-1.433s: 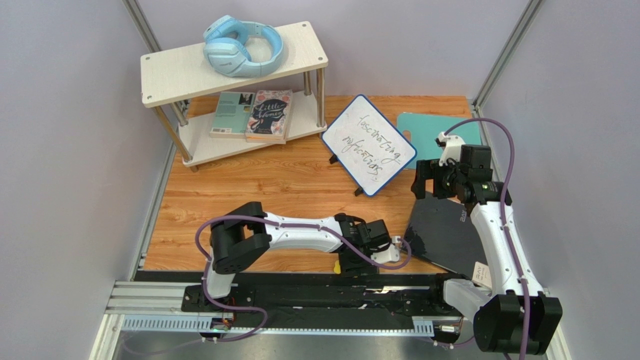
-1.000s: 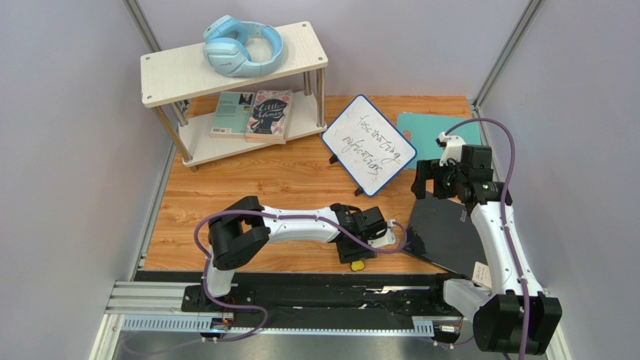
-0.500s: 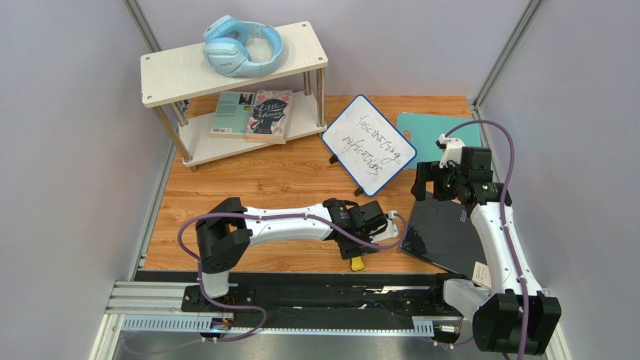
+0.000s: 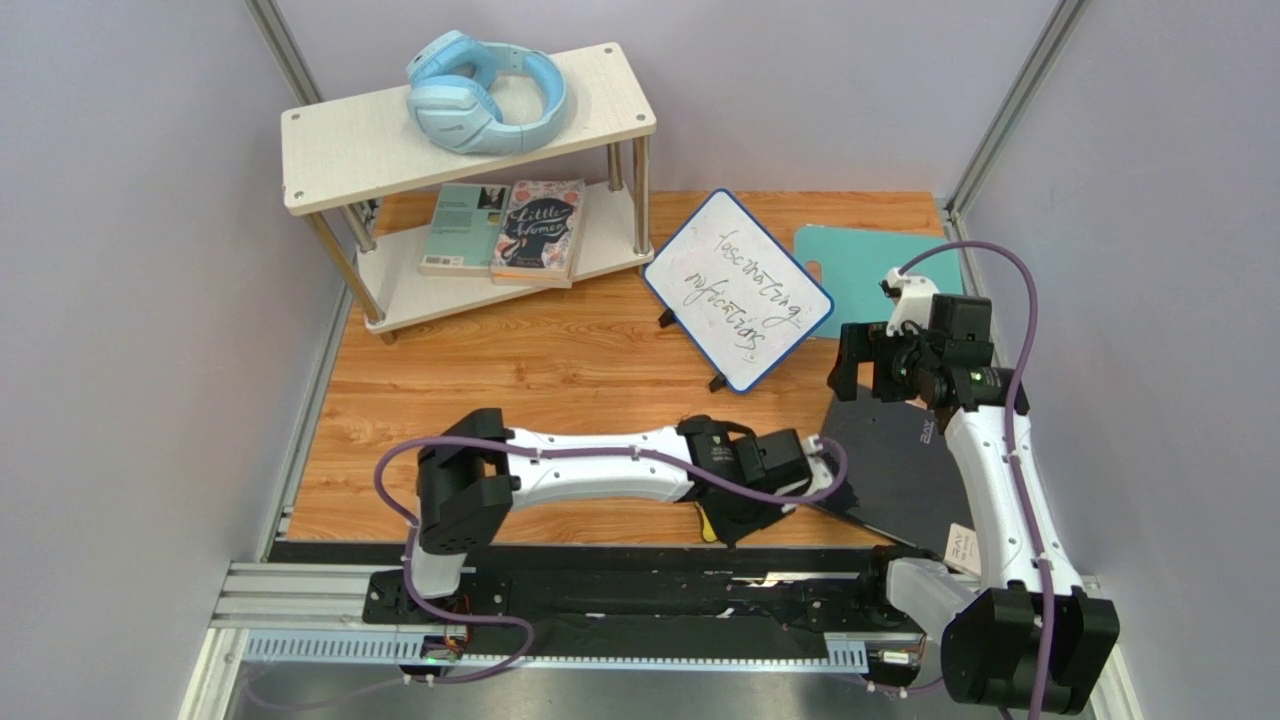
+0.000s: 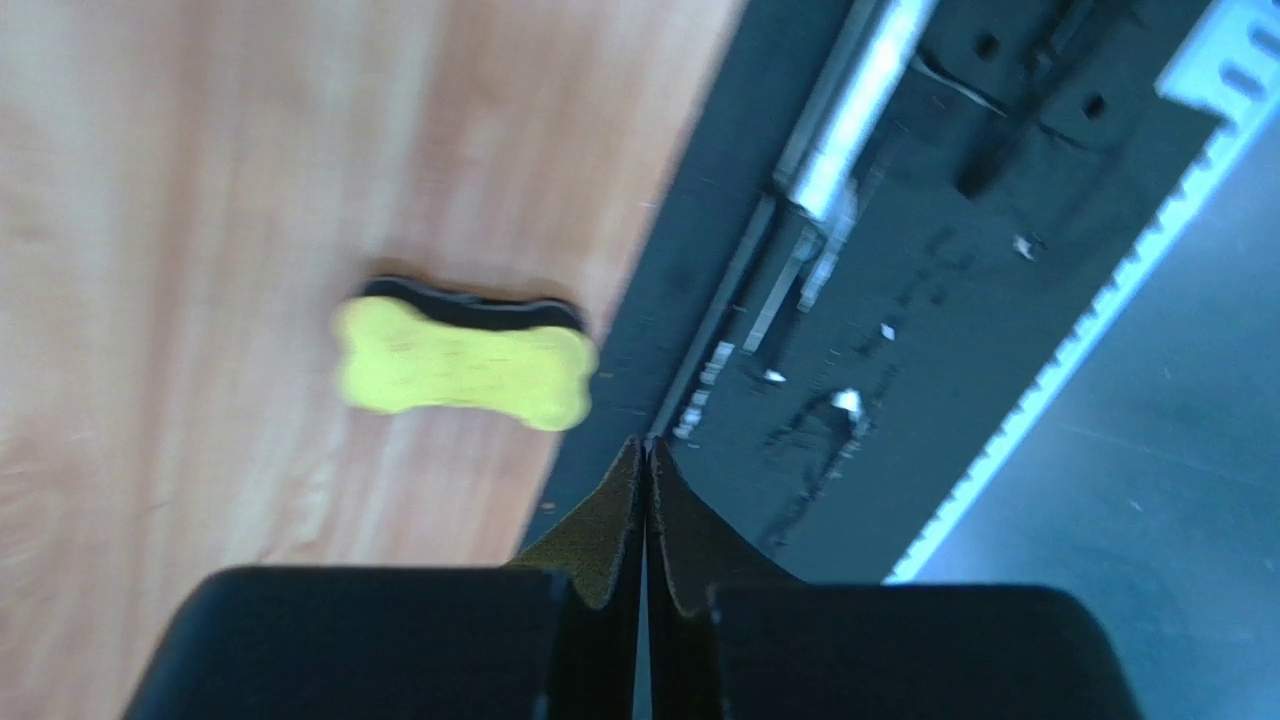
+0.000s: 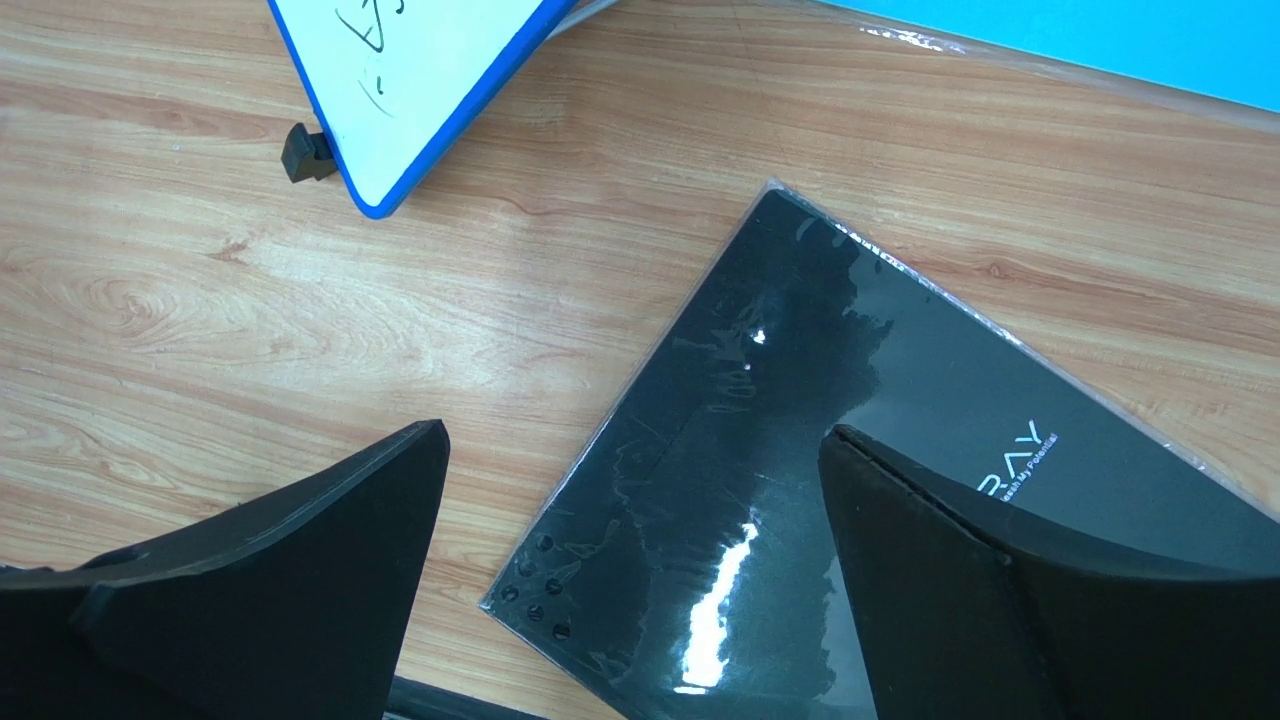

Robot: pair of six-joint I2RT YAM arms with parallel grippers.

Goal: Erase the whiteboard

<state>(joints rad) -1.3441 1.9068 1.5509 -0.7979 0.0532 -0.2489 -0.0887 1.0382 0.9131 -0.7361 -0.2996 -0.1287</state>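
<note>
arms (image 4: pixel 601 465): white links, black joints | cables (image 4: pixel 1031 323): purple | left hand (image 5: pixel 646 450), right hand (image 6: pixel 631 435): black tapered fingers

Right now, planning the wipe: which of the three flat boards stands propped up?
The whiteboard, blue-framed with handwriting; the teal mat and glossy black panel lie flat.

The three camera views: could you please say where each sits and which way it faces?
Top external: above and behind the bases, looking down on the table; left arm and right arm show.
Left wrist: on the left arm, looking down at the yellow eraser by the table edge; left gripper shut.
Right wrist: on the right arm, looking down at the black panel; right gripper open.
Shared: top and right wrist both show the whiteboard.
</note>
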